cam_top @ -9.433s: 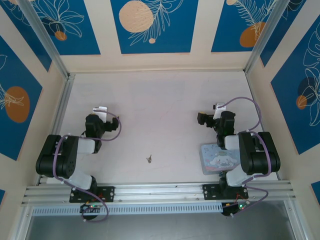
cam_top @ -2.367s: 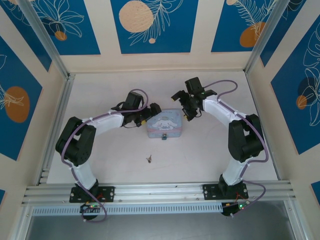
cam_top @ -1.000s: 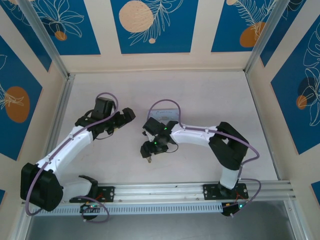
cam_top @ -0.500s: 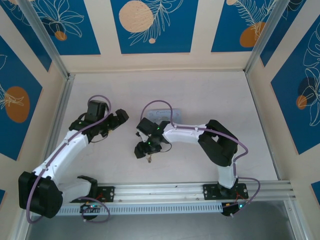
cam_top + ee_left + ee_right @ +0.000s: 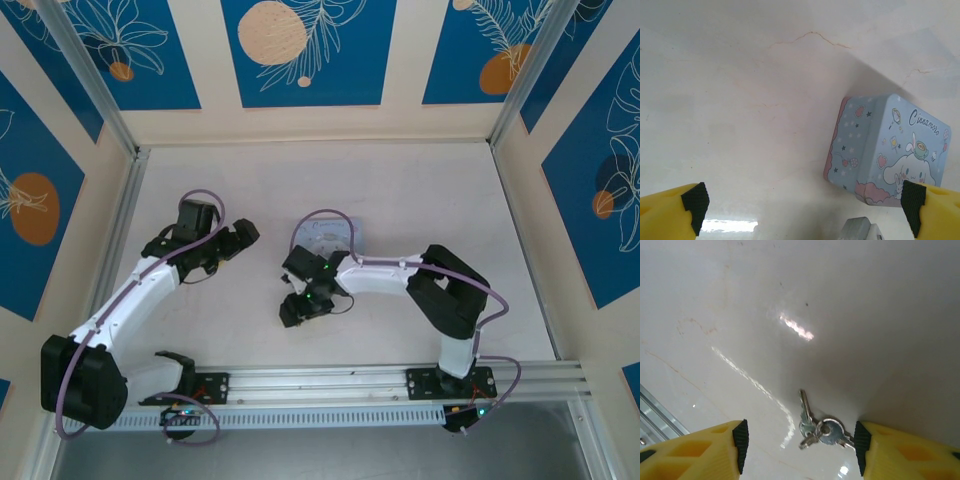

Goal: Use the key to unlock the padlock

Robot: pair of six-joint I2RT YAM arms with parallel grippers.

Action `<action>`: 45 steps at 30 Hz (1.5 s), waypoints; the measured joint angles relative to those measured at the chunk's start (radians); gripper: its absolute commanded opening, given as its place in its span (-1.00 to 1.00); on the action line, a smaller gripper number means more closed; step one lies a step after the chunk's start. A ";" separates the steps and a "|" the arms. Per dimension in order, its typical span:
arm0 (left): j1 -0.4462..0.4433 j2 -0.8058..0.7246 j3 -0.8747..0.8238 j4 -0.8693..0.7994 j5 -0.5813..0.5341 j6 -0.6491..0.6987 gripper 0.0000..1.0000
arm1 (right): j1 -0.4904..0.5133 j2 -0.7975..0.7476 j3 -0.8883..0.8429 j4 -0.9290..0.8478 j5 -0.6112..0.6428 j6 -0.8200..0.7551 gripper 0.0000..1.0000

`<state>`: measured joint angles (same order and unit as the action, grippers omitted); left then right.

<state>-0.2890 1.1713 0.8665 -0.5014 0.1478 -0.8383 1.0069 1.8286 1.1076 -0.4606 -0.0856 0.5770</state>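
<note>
R end effector [image 5: 800,442]: apart, straddling key [image 5: 816,429]
L end effector [image 5: 804,202]: apart
Risk: I fear flat key on table [image 5: 740,300] slips my pinch

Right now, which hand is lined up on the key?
The right hand: open, its fingers straddle the key lying on the table. The left hand, also open, faces the tin instead.

Key [image 5: 821,430] on table [image 5: 420,190] between fingers [image 5: 700,452] of right gripper [image 5: 800,440], tin [image 5: 335,234] behind it, left gripper [image 5: 243,238] left of tin
</note>
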 measured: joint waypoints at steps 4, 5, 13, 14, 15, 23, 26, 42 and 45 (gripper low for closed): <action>0.000 0.000 0.000 0.001 0.001 0.000 1.00 | 0.025 -0.024 -0.029 -0.003 0.001 0.008 0.20; 0.000 0.000 0.000 0.003 0.001 0.000 1.00 | 0.035 -0.029 -0.033 -0.007 0.004 0.010 0.20; 0.000 0.000 0.000 0.015 0.008 0.000 1.00 | 0.073 -0.072 -0.008 -0.085 0.111 0.004 0.22; 0.000 0.000 0.000 0.015 0.008 0.000 1.00 | 0.074 -0.071 0.004 -0.098 0.131 -0.002 0.22; 0.000 0.000 0.000 0.015 0.009 0.000 1.00 | 0.074 -0.071 0.019 -0.114 0.151 -0.008 0.22; 0.001 0.000 0.000 0.015 0.015 0.000 1.00 | 0.114 0.021 0.129 -0.193 0.257 -0.085 0.21; 0.001 0.001 0.000 0.016 0.016 0.000 1.00 | 0.131 0.061 0.145 -0.216 0.275 -0.108 0.13; 0.001 0.005 0.000 0.029 0.020 0.000 1.00 | 0.148 0.100 0.169 -0.259 0.354 -0.160 -0.46; 0.001 0.005 0.000 0.030 0.021 0.000 1.00 | 0.152 0.100 0.169 -0.263 0.367 -0.159 -0.56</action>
<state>-0.2878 1.1759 0.8665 -0.4713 0.1684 -0.8383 1.1587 1.9289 1.2766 -0.7235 0.2813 0.4175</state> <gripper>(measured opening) 0.999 0.236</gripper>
